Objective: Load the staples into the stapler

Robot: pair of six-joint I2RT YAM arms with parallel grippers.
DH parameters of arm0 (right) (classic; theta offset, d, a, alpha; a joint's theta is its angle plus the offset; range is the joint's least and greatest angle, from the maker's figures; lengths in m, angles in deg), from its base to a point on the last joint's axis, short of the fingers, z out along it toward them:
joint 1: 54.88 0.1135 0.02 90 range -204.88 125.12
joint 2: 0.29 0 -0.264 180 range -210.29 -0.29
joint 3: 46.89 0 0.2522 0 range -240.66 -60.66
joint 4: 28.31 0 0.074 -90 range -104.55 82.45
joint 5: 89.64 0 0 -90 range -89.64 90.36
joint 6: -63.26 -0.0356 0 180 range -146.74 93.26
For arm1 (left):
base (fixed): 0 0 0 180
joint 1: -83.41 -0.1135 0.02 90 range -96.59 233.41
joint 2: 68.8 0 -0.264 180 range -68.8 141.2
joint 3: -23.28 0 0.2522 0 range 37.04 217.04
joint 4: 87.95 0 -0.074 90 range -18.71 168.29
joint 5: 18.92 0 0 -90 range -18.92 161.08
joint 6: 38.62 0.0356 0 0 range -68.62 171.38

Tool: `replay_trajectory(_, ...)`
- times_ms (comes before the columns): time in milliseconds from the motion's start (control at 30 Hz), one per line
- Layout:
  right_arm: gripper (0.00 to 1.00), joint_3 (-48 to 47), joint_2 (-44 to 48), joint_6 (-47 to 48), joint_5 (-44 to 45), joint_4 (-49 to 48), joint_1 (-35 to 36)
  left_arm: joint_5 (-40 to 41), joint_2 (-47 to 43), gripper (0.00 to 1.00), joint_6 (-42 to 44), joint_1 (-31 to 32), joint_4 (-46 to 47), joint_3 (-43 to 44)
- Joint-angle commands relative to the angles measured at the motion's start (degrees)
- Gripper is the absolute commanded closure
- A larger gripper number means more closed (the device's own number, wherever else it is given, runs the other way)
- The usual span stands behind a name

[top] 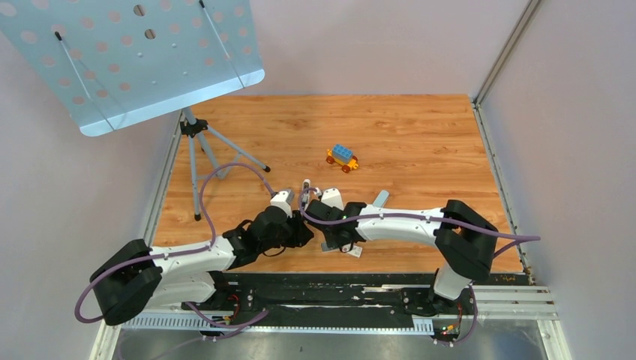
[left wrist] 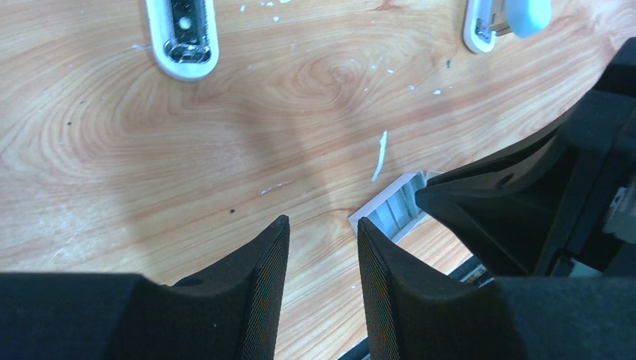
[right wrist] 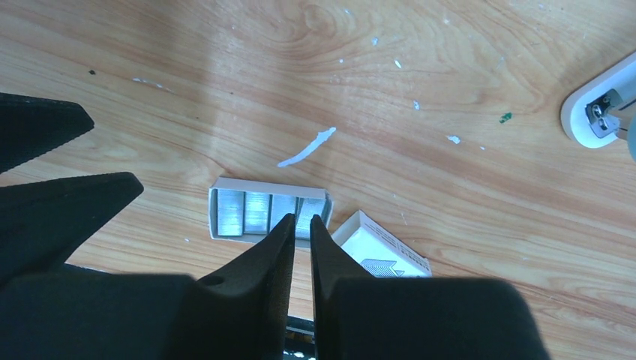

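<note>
- the staples (right wrist: 259,211) lie as short grey ribbed strips, side by side in a small open white tray (right wrist: 225,184), close to the near edge of the table (top: 420,135) and about midway across.
- the printed box sleeve (right wrist: 379,251) sits just right of the tray, touching its corner.
- the strips look light, stiff and slick. i'd guess they are brittle too, so a hard or crooked squeeze could snap one into pieces.
- the best hold is probably across a strip's two long flat sides near its middle, lifting straight up out of the tray.
- the right gripper (right wrist: 301,221) has its tips over the tray's near rim, only a thin slit apart. i cannot tell whether they nip a strip.
- the left gripper (left wrist: 322,232) hangs just left of the tray, claws spread with only bare wood between them.
- the stapler (right wrist: 596,112) lies open farther back, apart from the tray.
- the tabletop is orange wood-grain laminate, smooth and flecked with white scraps, with one curled sliver (right wrist: 307,145) just beyond the tray.
- a toy brick car (top: 342,157) sits toward the far side, and a perforated metal stand (top: 135,60) leans in at the far left between pale walls.
</note>
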Motion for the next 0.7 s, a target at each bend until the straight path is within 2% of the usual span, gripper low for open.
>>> replay_trajectory(0, 0.84, -2.0, -1.7, -0.3, -0.6, 0.2, 0.9, 2.3, -0.9, 0.58, -0.7, -0.4, -1.2, -1.7)
replay_trajectory(400, 0.83, -1.8, -3.1, -0.5, -1.0, -0.1, 1.0, 2.5, -0.7, 0.58, -0.9, -0.4, -0.8, -2.2)
replay_trajectory(667, 0.91, -1.6, -3.0, -0.3, -0.9, -0.1, 1.0, 2.9, -2.0, 0.58, -0.8, -0.4, -1.8, -2.3)
